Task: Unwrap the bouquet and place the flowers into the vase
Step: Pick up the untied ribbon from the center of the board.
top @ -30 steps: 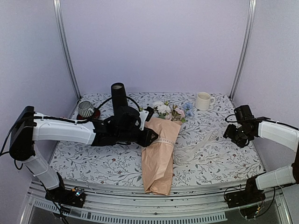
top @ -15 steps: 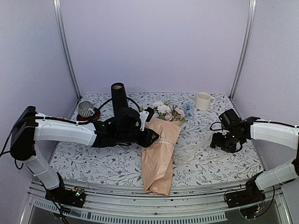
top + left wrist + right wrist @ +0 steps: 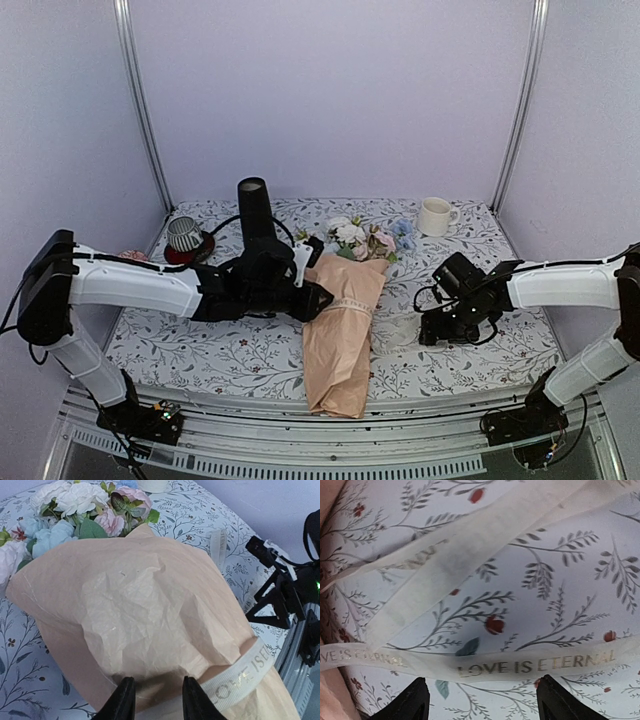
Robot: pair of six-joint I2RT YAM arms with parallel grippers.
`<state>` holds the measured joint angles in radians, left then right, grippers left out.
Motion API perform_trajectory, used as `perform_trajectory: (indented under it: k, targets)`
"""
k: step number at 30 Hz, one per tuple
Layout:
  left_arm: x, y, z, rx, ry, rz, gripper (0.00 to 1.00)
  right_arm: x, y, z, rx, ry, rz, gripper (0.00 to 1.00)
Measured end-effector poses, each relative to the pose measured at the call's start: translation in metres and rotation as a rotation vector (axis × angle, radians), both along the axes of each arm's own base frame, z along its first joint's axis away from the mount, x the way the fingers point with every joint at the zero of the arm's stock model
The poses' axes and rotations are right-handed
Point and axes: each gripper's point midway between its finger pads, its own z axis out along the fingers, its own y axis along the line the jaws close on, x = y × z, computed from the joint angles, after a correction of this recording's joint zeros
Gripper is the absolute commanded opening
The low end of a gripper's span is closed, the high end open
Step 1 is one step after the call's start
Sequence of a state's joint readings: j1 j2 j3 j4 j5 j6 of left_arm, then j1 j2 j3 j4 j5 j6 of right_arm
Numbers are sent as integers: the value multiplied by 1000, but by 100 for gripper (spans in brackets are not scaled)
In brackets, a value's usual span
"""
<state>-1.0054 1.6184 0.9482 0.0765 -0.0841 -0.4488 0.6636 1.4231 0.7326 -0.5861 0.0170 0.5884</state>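
Bouquet (image 3: 340, 330) is lying flat in the middle of the table (image 3: 470, 365), between the two arms. All the flowers (image 3: 365, 237) sit inside the peach paper wrap (image 3: 150, 605). A cream ribbon (image 3: 347, 302) bands its waist, and loose ribbon tails trail off to the right across the table. The black vase (image 3: 254, 215) stands upright behind the left arm, just left of the blooms; can't see into it from here. The white mug (image 3: 435, 216) is at the far right, and the striped cup (image 3: 183, 234) sits on its red saucer (image 3: 200, 250) at the far left.

Left tool (image 3: 157, 702) is clamped on the bouquet's left side, right beside the ribbon band, with the paper pinched between its fingers. Right tool (image 3: 482, 705) has its fingers wide apart, hanging low over the loose tails printed "LOVE IS ETERNAL". Can't tell if it touches them.

The bouquet's long axis runs near to far, leaning slightly right. Blooms point to the far side, and the folded end sits at the near edge.
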Motion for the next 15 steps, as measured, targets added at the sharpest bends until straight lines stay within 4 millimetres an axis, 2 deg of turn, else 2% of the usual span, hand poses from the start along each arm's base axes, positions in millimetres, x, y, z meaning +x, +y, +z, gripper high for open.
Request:
perform_trajectory:
  k: [7,10,15]
  targets:
    - [0,5,10,-14,-18,13,35,-2,53,13,165,-89,249,70]
    - [1,6,14,-20,-26,17,35,-2,65,17,192,-122,329,63]
    - [1,8,19,-27,-35,27,35,-8,86,14,195,-134,459,62]
